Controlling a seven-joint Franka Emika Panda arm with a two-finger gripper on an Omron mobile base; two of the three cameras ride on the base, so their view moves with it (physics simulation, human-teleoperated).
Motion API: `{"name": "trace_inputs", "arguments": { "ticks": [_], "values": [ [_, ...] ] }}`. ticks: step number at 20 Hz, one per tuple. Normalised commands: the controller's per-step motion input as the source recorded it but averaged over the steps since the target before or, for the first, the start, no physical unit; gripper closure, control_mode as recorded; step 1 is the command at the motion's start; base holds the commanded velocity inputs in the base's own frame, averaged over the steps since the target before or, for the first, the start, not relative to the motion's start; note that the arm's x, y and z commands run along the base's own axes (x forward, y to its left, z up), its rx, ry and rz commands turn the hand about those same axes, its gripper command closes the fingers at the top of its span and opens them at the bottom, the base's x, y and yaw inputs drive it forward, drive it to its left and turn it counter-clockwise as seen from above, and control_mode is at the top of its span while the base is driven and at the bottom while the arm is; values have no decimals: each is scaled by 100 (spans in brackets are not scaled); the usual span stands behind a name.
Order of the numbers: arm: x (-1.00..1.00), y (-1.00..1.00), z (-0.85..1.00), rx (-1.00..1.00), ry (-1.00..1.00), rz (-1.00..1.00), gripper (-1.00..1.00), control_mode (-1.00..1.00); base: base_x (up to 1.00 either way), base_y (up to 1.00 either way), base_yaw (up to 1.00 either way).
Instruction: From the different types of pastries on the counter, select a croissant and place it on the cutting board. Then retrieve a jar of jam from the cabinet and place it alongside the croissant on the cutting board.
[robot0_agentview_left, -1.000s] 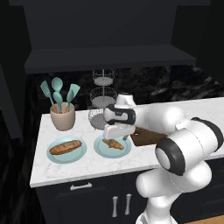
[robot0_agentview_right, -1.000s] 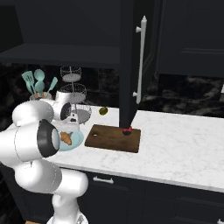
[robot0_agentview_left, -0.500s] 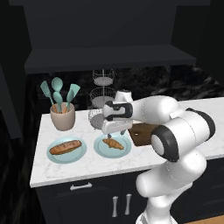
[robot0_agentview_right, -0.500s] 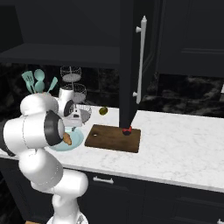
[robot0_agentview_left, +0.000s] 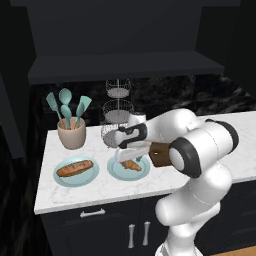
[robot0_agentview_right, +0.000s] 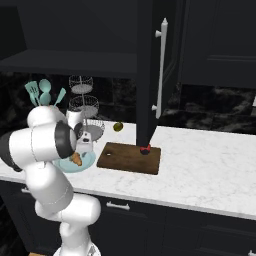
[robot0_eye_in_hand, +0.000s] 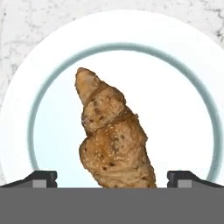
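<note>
The croissant (robot0_eye_in_hand: 113, 140) is a golden-brown ridged crescent lying on a round teal plate (robot0_eye_in_hand: 192, 65). My gripper (robot0_eye_in_hand: 112, 177) hangs open right over it, one dark fingertip (robot0_eye_in_hand: 41, 177) on each side of the pastry's near end. From the left base view the gripper (robot0_agentview_left: 126, 158) is low over the croissant (robot0_agentview_left: 133, 165). The dark cutting board (robot0_agentview_right: 130, 157) lies to the right of the plate. A small red-and-black object shows under the open cabinet door (robot0_agentview_right: 150, 75), at the board's far edge.
A longer scored loaf (robot0_agentview_left: 75, 168) lies on a second teal plate at the left. Behind stand a utensil pot (robot0_agentview_left: 71, 135) and a wire basket stand (robot0_agentview_left: 118, 115). A small green-yellow fruit (robot0_agentview_right: 118, 126) sits behind the board. The white counter (robot0_agentview_right: 210, 170) runs on to the right.
The hand has come down from above the plate to just over the croissant, still open. The arm's elbow has swung up and to the right.
</note>
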Motion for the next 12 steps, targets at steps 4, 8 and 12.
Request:
{"name": "trace_inputs", "arguments": {
  "ticks": [4,8,12],
  "values": [
    [0,14,-31,0,0,2,-100,-100,0,0,0],
    [0,28,-31,0,2,2,-100,-100,0,0,0],
    [1,20,-22,0,1,3,100,-100,0,0,0]
  ]
}}
